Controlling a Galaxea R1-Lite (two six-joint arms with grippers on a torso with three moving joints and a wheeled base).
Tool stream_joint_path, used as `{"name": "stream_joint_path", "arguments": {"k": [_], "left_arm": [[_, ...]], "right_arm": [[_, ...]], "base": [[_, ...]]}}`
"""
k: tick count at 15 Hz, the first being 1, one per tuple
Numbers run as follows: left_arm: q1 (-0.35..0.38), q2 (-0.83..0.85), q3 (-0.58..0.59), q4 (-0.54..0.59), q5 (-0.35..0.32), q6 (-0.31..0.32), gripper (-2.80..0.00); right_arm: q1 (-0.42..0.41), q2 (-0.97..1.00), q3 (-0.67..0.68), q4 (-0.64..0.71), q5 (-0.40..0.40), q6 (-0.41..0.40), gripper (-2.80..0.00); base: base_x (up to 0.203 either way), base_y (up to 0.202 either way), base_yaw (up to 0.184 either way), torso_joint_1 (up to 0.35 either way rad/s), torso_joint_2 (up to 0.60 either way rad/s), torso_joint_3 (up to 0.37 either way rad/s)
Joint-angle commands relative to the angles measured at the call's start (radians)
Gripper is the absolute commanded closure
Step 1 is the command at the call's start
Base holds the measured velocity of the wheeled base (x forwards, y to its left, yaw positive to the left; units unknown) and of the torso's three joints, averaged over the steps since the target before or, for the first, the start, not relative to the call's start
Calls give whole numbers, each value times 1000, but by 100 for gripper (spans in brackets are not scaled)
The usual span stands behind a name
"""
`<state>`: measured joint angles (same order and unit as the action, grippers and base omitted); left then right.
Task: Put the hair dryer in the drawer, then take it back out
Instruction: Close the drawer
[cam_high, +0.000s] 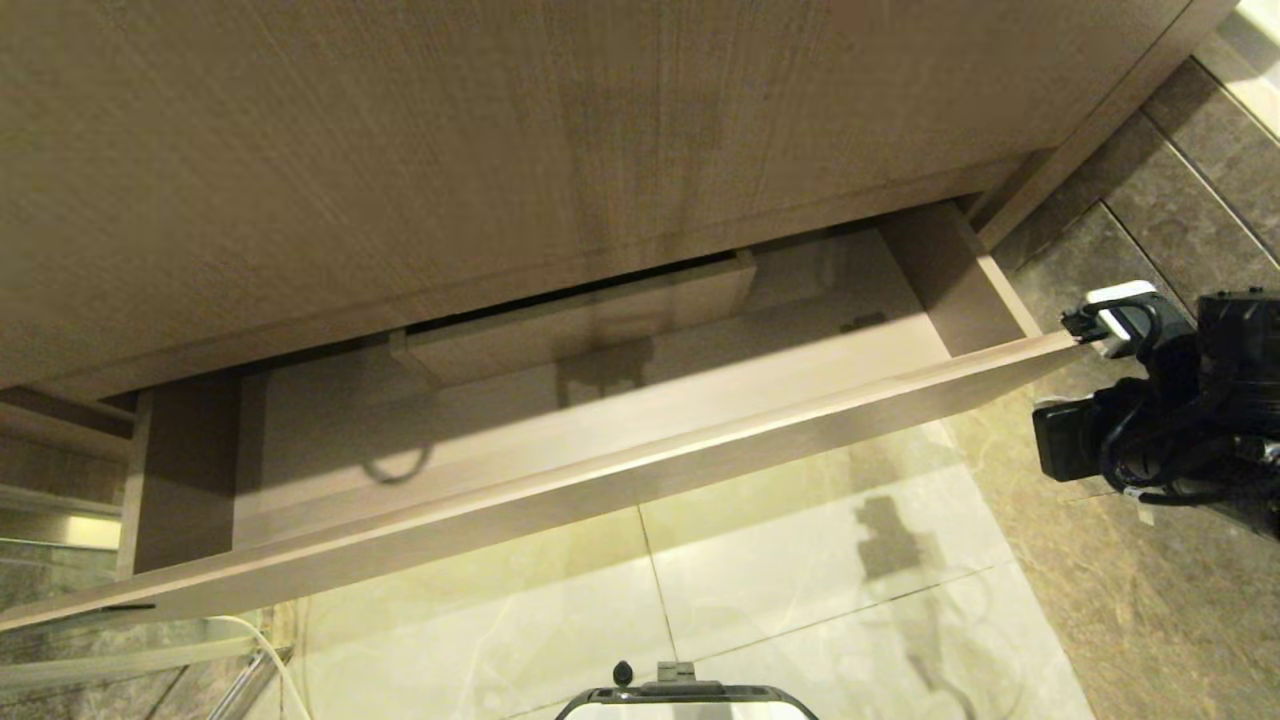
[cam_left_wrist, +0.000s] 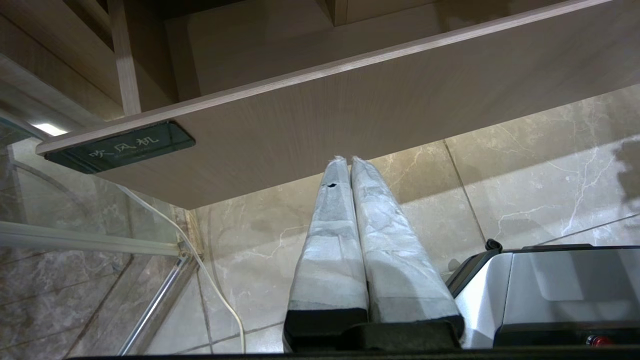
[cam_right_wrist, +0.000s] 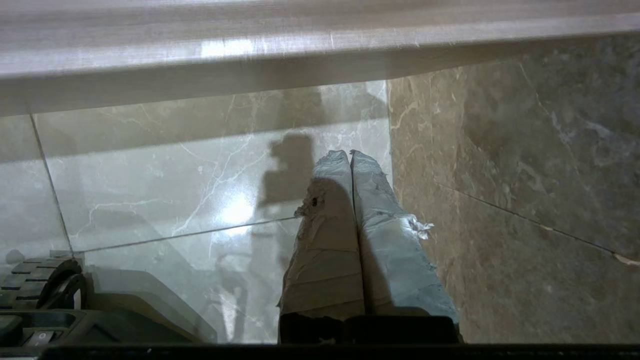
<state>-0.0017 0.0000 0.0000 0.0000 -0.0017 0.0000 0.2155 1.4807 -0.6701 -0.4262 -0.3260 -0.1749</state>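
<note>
With no hair dryer to be seen anywhere, possibly hidden, the open drawer (cam_high: 600, 440) lies ahead of and above both empty pairs of fingers, pressed together, its long front edge crosswise; the right gripper (cam_right_wrist: 350, 156) is nearer its end than the left gripper (cam_left_wrist: 348, 161).

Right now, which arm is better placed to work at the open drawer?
Right, probably: its arm hangs by the drawer front's right end. The left pincer sits parked below the front. No hair dryer shows.
</note>
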Motion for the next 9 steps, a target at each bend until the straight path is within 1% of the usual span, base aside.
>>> {"name": "stream_joint_path", "arguments": {"k": [1,4,7,9], "left_arm": [[0,0,2,0,0,0,0],[0,0,2,0,0,0,0],[0,0,2,0,0,0,0],[0,0,2,0,0,0,0]], "right_arm": [[0,50,-32,-8,-2,-2,0],[-7,108,-77,-85,-4,-4,0],[-16,162,-154,-118,-8,-5,0],[-31,182,-195,-180,-8,-4,0]], "base": [[0,0,0,0,0,0],[0,0,0,0,0,0],[0,0,0,0,0,0],[0,0,0,0,0,0]]}}
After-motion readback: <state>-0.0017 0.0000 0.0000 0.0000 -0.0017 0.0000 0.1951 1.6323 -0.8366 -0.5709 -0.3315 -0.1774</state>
